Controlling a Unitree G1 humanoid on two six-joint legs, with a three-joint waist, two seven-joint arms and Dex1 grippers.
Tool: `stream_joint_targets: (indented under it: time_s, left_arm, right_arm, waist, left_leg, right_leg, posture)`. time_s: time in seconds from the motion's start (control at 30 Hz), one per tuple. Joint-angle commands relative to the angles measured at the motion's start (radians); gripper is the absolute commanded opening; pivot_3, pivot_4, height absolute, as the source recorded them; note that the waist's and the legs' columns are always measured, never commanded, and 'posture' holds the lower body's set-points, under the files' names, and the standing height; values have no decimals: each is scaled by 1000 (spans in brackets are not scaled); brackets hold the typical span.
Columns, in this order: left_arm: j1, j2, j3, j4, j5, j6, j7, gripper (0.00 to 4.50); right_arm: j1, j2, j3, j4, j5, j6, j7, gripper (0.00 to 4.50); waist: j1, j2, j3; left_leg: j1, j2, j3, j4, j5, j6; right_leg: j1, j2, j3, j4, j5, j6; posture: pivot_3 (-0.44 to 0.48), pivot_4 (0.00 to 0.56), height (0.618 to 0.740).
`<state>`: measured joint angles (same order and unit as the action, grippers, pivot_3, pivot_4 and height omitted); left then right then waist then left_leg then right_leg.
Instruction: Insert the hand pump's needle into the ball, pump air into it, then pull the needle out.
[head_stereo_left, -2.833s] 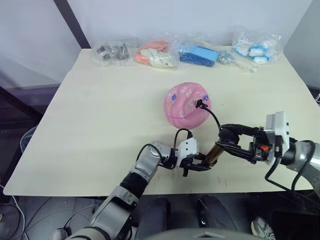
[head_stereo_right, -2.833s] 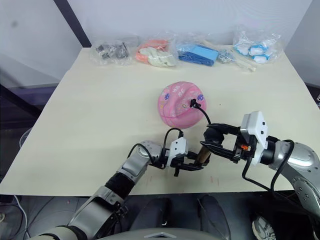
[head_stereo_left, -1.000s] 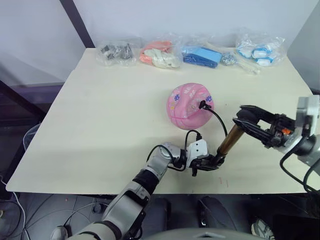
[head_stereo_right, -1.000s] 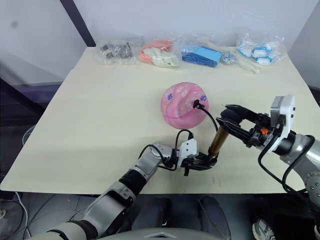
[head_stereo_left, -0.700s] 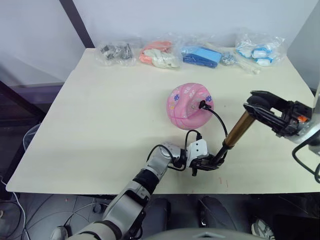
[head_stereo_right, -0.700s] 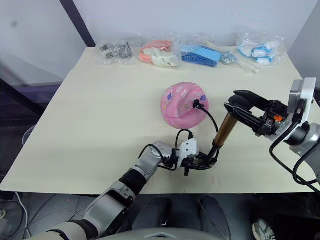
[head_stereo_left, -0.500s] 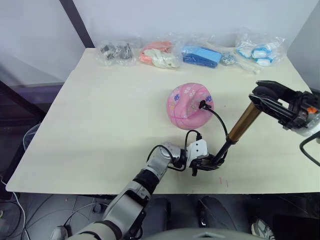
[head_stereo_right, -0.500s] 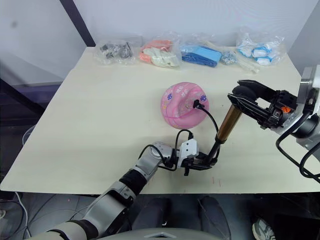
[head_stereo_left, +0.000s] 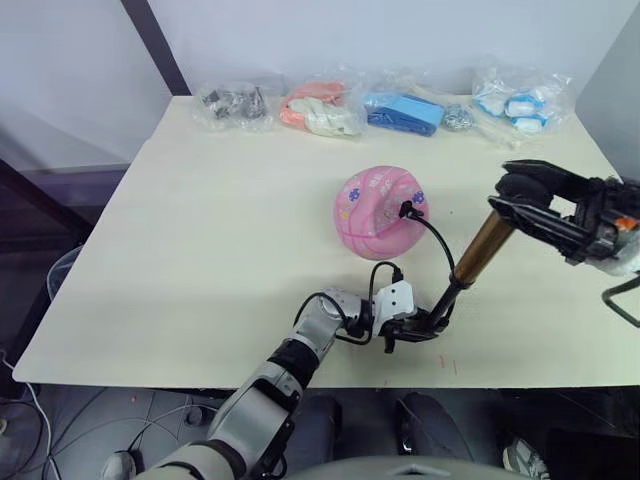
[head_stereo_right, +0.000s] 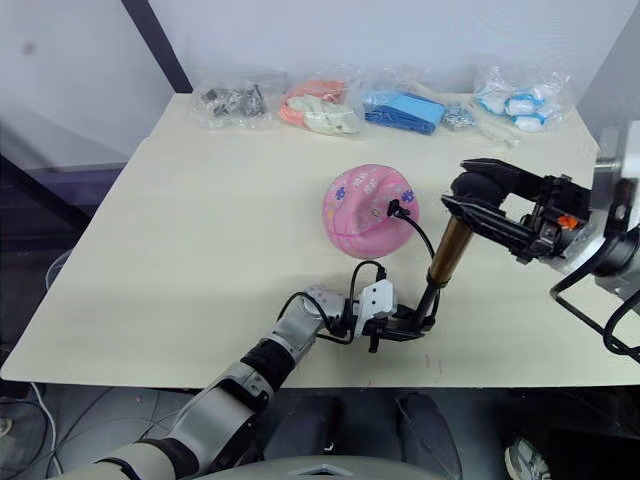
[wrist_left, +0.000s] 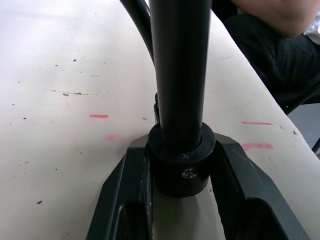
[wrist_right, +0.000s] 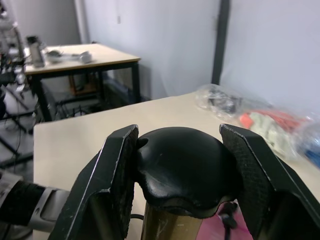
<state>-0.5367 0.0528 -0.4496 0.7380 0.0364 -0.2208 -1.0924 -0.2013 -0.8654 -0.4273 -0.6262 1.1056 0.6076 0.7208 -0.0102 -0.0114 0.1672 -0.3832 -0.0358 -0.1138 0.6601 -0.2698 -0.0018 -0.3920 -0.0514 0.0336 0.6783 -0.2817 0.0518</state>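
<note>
On the pale wooden table (head_stereo_left: 200, 230), the pink rubber ball with flower prints (head_stereo_left: 380, 212) sits near the middle, the small black needle fitting (head_stereo_left: 405, 210) plugged into its right side. Just right of the ball, the bronze-gold hand pump (head_stereo_left: 482, 250) leans toward the near edge. The left gripper (head_stereo_left: 408, 330) is clamped on the pump's black base; the right gripper (wrist_right: 177, 172) squeezes the black handle cap. Clear bags of small items (head_stereo_left: 320, 105) line the far edge behind the ball.
</note>
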Motion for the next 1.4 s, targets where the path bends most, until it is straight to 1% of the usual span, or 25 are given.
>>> stream_joint_targets:
  time_s: [0.03, 0.1, 0.17, 0.27, 0.43, 0.5, 0.63, 0.73, 0.83, 1.03, 1.13, 1.23, 1.3, 1.4]
  left_arm:
    - [-12, -21, -22, 86, 59, -21, 54, 1083]
    - [-43, -46, -13, 125, 62, -30, 84, 1083]
    - [-71, -67, -3, 162, 65, -42, 110, 1083]
    - [-84, -76, 4, 189, 66, -52, 113, 1083]
    - [-89, -84, 11, 229, 79, -79, 131, 1083]
    - [-89, -84, 13, 235, 83, -84, 133, 1083]
    - [-86, -84, 17, 243, 91, -97, 136, 1083]
    - [-83, -87, 26, 246, 90, -97, 142, 1083]
    - [-79, -84, 24, 249, 99, -97, 144, 1083]
    - [-78, -75, 21, 252, 104, -69, 132, 1083]
    - [-86, -75, 26, 258, 99, -52, 131, 1083]
    - [-85, -75, 23, 255, 100, -38, 116, 1083]
    - [-82, -75, 21, 251, 104, -40, 113, 1083]
    - [-80, -79, 27, 252, 99, -32, 111, 1083]
  right_arm:
    - [-5, -5, 12, -77, -41, -46, 22, 2118]
    - [-2, 5, 23, -92, -53, -57, 19, 2118]
    - [15, 0, 32, -105, -83, -66, 35, 2118]
    - [37, 9, 41, -123, -84, -67, 36, 2118]
    - [146, 38, 117, -151, -162, -100, 62, 2118]
    - [187, 49, 142, -143, -211, -125, 71, 2118]
    - [288, 84, 215, -83, -349, -206, 92, 2118]
    - [325, 133, 238, -37, -369, -245, 91, 2118]
    - [382, 171, 292, 56, -466, -325, 121, 2118]
    - [419, 204, 358, 149, -559, -382, 123, 2118]
    - [374, 203, 292, 112, -481, -360, 108, 2118]
    - [298, 170, 195, 62, -361, -303, 89, 2118]
    - [264, 153, 152, 44, -301, -267, 80, 2118]
    - [196, 89, 63, 17, -179, -201, 76, 2118]
  waist:
    - [1, 0, 0]
    - [5, 0, 0]
    - [7, 0, 0]
    - [6, -1, -1]
    - [7, -4, -5]
    - [6, -6, -9]
    - [6, -10, -16]
    - [4, -10, -19]
    - [4, -9, -21]
    - [3, -9, -25]
    - [3, -9, -25]
    - [2, -8, -25]
    - [2, -7, -25]
    - [2, -7, -24]
  left_leg:
    - [0, 0, 0, 1, 0, 0]
    - [0, 0, 0, 2, 0, 1]
    - [0, -1, -1, 7, -3, 5]
    - [0, -2, -1, 9, -5, 8]
    - [2, -3, -2, 8, -5, 8]
    - [4, -3, -3, 8, -6, 9]
    - [4, -3, -4, 8, -6, 9]
    - [5, -3, -5, 8, -6, 9]
    - [5, -4, -5, 8, -6, 9]
    - [5, -4, -6, 8, -6, 9]
    - [5, -4, -7, 8, -6, 9]
    - [5, -4, -7, 8, -6, 9]
    - [4, -4, -7, 8, -6, 9]
    - [4, -4, -7, 8, -6, 9]
  right_leg:
    - [0, 0, 0, 0, 0, 0]
    - [1, 0, 0, 0, 0, 0]
    - [4, 0, -2, -1, 1, 2]
    - [6, -1, -2, -2, 1, 3]
    - [8, -2, -3, -4, 1, 4]
    - [13, -2, -4, -6, 1, 4]
    - [14, -2, -6, -7, 1, 5]
    - [15, -2, -6, -8, 1, 5]
    - [15, -2, -6, -9, 1, 5]
    - [16, -2, -7, -9, 1, 5]
    - [16, -2, -7, -10, 1, 5]
    - [16, -2, -7, -10, 1, 5]
    - [15, -3, -7, -10, 1, 6]
    - [15, -3, -7, -10, 1, 6]
  posture:
    - [0, 150, 740]
    - [0, 150, 740]
    - [0, 150, 740]
    - [0, 150, 740]
    - [0, 150, 740]
    - [0, 150, 740]
    - [0, 150, 740]
    - [0, 150, 740]
    - [0, 150, 740]
    - [0, 150, 740]
    - [0, 150, 740]
    - [0, 150, 740]
    - [0, 150, 740]
    - [0, 150, 740]
